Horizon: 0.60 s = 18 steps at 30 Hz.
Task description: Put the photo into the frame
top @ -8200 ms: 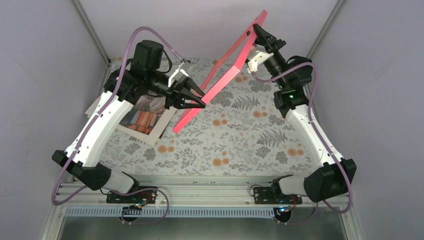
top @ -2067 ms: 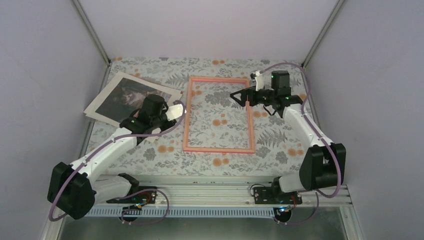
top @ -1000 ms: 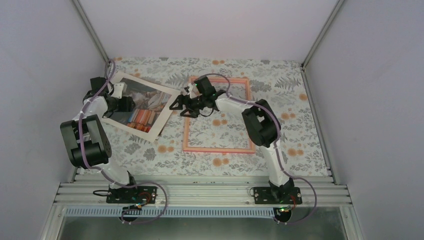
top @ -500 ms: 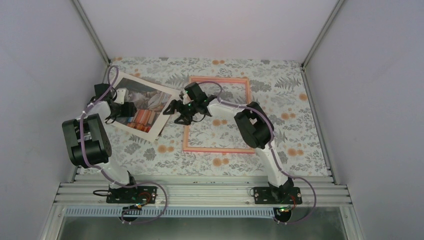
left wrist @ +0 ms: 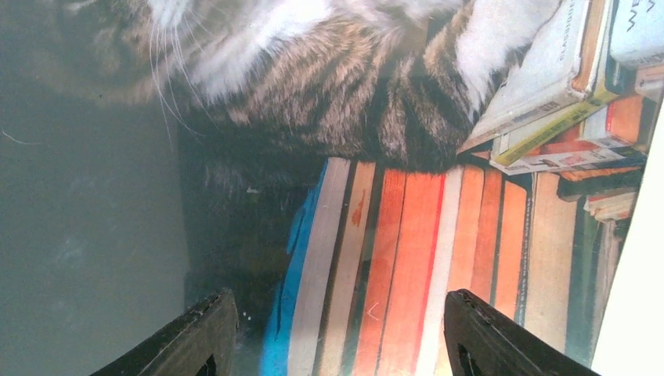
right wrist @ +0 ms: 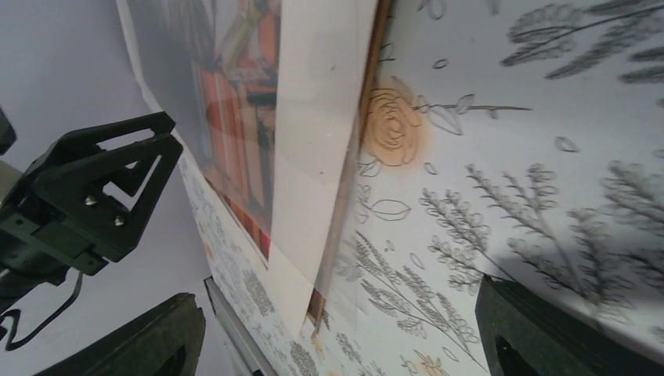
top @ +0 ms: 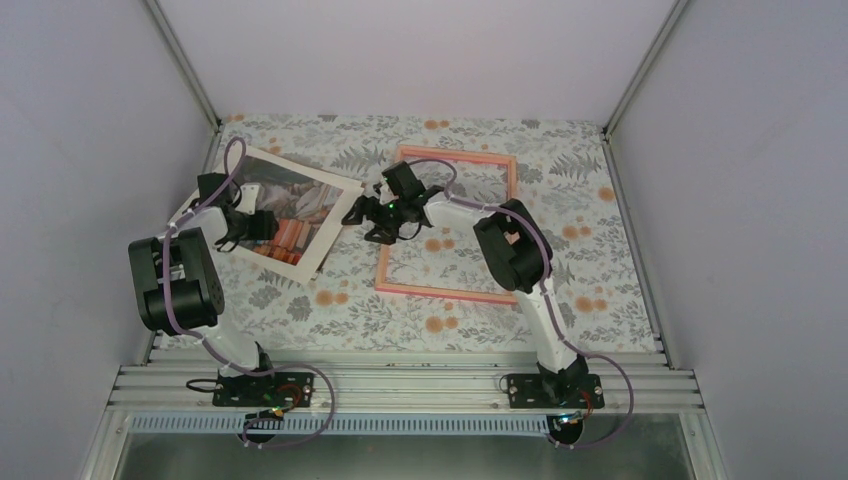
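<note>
The photo (top: 300,205), a tabby cat on stacked colourful books with a white border, lies face up at the back left. My left gripper (top: 262,225) hovers low over its book part, open, and the print (left wrist: 407,235) fills the left wrist view between the spread fingers (left wrist: 205,337). The pink frame (top: 440,293) lies flat mid-table, slightly skewed. My right gripper (top: 358,224) is open between the photo's right corner and the frame's left rail. In the right wrist view the photo's white border (right wrist: 313,157) shows, with nothing between the jaws.
A brown cardboard board (right wrist: 368,110) peeks out under the photo's edge. The floral cloth (top: 560,230) covers the table. Grey walls close in on both sides, and a metal rail (top: 400,385) runs along the near edge.
The frame has slid to the right and turned slightly. My right gripper has shifted a little right, away from the photo's corner. My left gripper has crept further onto the photo.
</note>
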Tool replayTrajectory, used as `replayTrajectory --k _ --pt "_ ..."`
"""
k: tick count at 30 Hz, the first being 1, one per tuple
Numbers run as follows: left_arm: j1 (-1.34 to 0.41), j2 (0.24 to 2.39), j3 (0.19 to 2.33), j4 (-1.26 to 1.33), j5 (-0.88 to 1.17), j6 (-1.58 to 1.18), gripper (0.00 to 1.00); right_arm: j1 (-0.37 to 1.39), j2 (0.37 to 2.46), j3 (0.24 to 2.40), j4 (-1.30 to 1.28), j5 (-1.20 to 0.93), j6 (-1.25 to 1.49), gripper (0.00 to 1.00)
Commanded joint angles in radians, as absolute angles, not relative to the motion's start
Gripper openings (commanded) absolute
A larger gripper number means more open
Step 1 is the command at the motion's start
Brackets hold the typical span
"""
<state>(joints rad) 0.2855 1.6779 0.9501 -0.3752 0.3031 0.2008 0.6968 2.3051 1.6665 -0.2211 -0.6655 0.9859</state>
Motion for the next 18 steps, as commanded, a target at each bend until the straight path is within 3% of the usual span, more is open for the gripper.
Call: replayTrajectory --k 1,10,18 --pt "0.285 1.687 0.935 -0.345 0.301 0.205 0.65 0.719 2.35 1.699 -0.152 -0.734 1.025 0.87" --pt "0.277 1.715 0.923 -0.336 0.284 0.214 0.59 0.736 2.468 1.7 -0.175 -0.625 1.051 0.77" --pt "0.255 1.728 0.911 -0.345 0.325 0.229 0.5 0.741 2.551 1.687 -0.048 -0.7 1.067 0.69"
